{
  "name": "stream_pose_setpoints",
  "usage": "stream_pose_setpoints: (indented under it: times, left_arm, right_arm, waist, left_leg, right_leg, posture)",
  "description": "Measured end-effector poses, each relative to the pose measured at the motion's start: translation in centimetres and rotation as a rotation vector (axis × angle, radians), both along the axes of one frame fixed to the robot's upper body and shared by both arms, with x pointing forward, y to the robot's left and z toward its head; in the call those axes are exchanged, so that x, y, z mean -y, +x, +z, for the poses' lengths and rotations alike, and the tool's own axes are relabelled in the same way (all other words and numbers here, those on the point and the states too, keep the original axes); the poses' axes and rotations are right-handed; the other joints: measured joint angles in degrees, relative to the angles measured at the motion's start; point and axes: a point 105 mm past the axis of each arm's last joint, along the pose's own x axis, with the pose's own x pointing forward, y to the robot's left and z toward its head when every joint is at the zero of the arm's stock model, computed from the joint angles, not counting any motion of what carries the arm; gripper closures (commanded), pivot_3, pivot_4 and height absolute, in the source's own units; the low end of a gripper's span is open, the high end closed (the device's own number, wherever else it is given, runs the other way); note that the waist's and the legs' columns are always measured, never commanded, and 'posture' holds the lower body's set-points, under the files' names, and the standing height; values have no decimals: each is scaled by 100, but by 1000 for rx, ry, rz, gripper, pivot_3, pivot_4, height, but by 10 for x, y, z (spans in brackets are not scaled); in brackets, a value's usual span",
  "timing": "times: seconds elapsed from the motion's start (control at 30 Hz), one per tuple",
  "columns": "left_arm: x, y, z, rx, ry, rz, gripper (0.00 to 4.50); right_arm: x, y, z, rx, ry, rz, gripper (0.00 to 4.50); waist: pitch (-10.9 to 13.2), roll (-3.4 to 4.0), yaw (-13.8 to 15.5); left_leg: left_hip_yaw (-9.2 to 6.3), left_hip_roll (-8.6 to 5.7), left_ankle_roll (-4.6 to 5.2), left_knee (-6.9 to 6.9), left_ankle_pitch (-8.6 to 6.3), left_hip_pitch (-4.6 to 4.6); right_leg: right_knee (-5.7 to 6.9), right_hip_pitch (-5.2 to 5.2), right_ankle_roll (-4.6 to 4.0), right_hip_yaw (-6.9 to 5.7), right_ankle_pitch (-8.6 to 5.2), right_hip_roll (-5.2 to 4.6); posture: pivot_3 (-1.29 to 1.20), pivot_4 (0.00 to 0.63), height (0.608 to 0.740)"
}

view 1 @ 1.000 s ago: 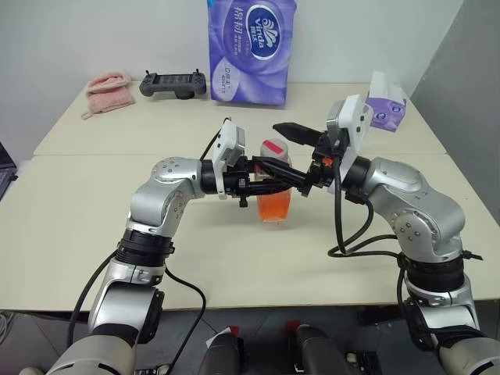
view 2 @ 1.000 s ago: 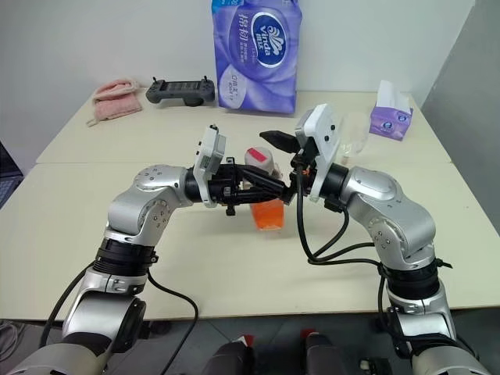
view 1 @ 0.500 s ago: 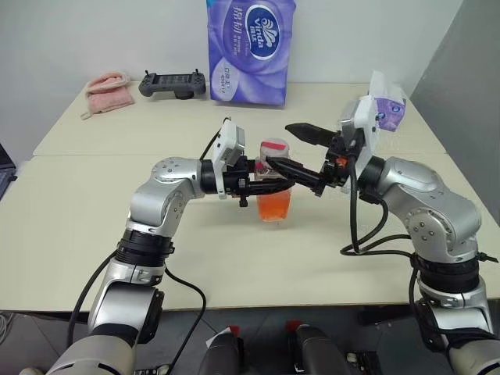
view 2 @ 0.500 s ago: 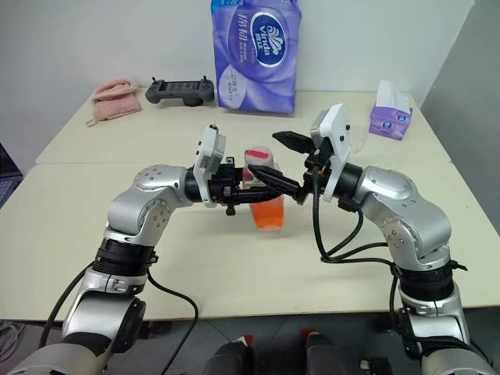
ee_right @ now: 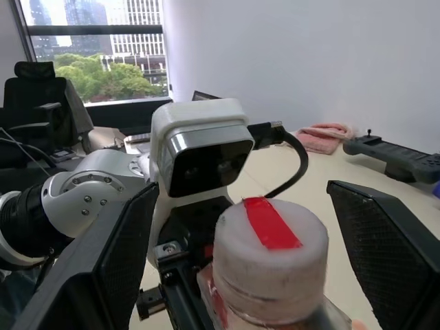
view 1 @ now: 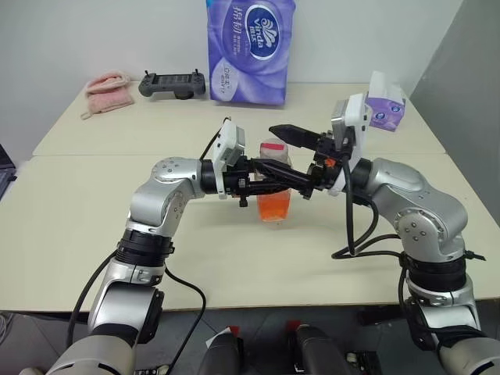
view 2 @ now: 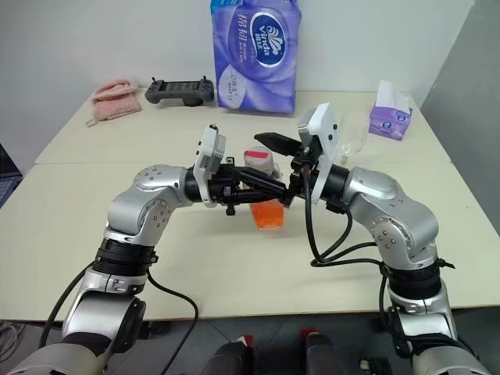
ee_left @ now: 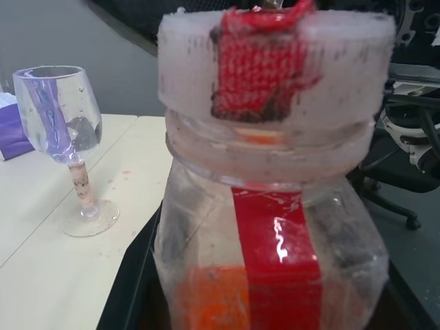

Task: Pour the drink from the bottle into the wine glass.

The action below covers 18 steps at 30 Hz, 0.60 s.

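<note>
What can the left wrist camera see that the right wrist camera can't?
The left wrist view has the empty wine glass standing on the table, plus the orange drink low in the bottle. The right wrist view has the open right pincer straddling the cap, the pink towel and the black controller. Both share the bottle and its pale cap with red tape.

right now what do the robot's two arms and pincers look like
Both arms are built of rounded silver-grey segments with black joint rings. Each wrist carries a white camera box. The left pincer and right pincer each have two black, tapered fingers; the right's inner faces show a fine mesh texture. Black cables loop loosely beside both arms, the right arm's cable hanging under the forearm.
</note>
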Motion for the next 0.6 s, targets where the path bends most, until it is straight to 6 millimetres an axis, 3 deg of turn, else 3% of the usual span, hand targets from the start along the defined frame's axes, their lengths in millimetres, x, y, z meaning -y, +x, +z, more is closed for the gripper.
stream_pose_setpoints:
  times: [0.13,0.2,0.37,0.6]
  left_arm:
    - [0,0,0,0,1,1,2764]
    - [0,0,0,0,1,2,2764]
    - [0,0,0,1,2,2,2764]
    - [3,-2,-2,-4,7,-15,2764]
  right_arm:
    - [2,6,-3,-4,-2,-20,503]
    - [2,5,-2,-3,-2,-14,934]
    - [3,5,-2,-1,-7,-9,2593]
    - [8,4,-2,-18,-35,22,2654]
  waist:
    - [0,0,0]
    - [0,0,-1]
    - [0,0,0]
    - [1,1,-1]
  left_leg:
    - [1,0,0,0,0,0]
    - [0,1,0,0,0,1]
    - [0,0,0,0,0,0]
    - [2,-1,0,1,0,0]
  right_leg:
    - [0,0,0,1,0,0]
    - [0,0,0,0,0,0]
    - [0,0,0,0,0,0]
    - [0,0,0,1,0,0]
  posture:
    - [0,150,740]
    - [0,150,740]
    - [0,150,740]
    - [0,150,740]
